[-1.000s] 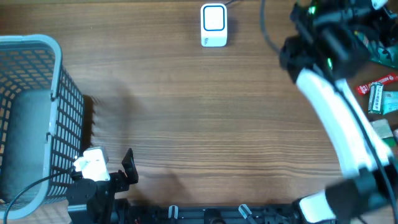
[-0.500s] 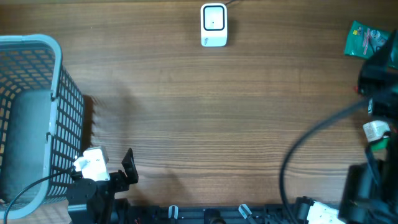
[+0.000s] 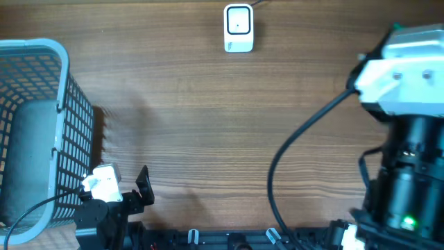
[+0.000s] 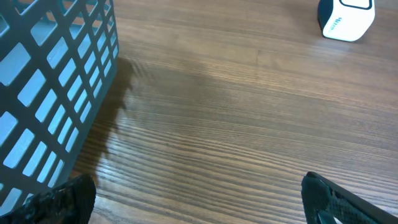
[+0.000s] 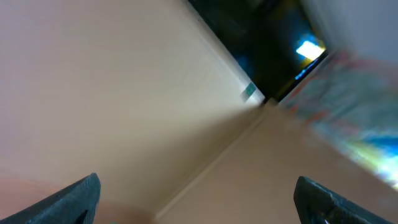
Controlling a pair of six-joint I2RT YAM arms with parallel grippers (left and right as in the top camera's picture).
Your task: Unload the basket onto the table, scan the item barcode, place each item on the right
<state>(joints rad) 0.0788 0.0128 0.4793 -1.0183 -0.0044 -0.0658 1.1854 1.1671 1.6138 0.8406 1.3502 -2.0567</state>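
As left tool (image 4: pixel 196 206) & right tool (image 5: pixel 199 202) both gape empty w/ no item visible, grab one first, then face its barcode to scanner (image 4: pixel 346 17), ahead-right of left tool.

Even bright light; right wrist view motion-blurred.

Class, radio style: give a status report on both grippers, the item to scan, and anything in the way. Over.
Left gripper open, empty, beside basket. Right gripper open, empty, view blurred. Scanner unobstructed; item not visible, right arm covers table's right side.
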